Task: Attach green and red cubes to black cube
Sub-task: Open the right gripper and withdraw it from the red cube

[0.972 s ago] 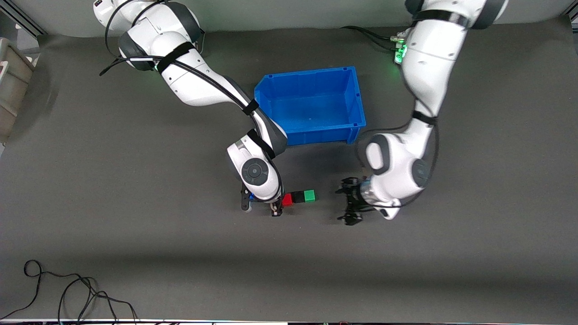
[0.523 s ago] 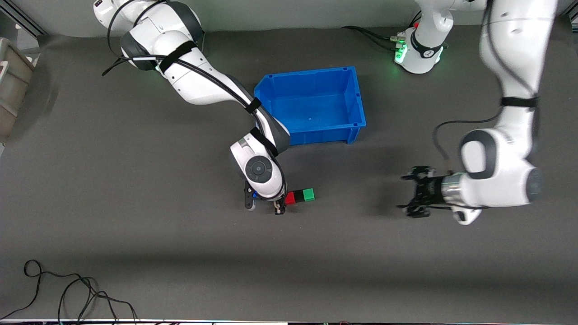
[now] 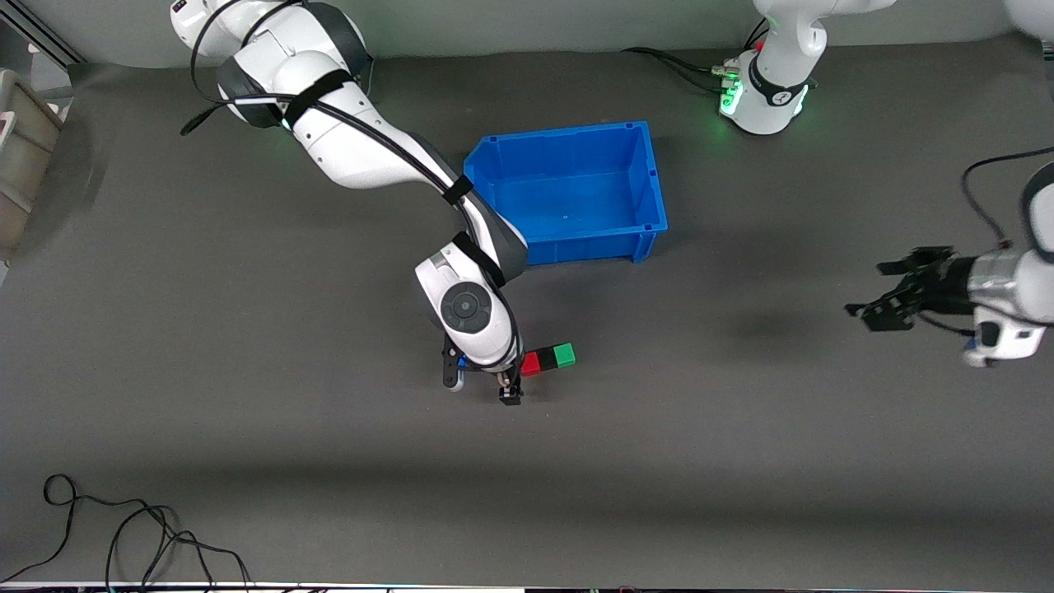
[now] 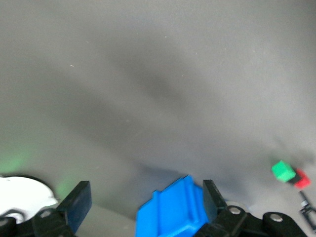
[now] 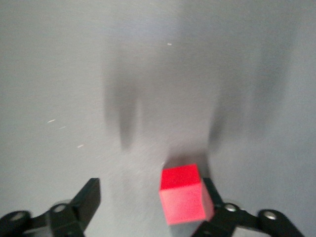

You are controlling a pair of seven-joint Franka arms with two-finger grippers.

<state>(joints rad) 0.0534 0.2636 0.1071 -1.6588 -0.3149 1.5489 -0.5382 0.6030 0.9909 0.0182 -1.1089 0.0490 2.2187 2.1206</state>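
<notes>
While the red cube (image 3: 531,363), black cube (image 3: 547,359) and green cube (image 3: 564,355) sit joined in a row on the table, nearer the front camera than the blue bin (image 3: 650,177), the right gripper (image 3: 478,383) is low beside the red end w/ fingers spread wide, red cube below them. Left gripper (image 3: 893,290) hangs over the left arm's end of the table, fingers wide, holding nothing.

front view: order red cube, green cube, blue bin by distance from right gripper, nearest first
From the right gripper:
1. red cube, just below its fingers.
2. green cube, at the row's end toward the left arm.
3. blue bin, farther from the camera.
</notes>
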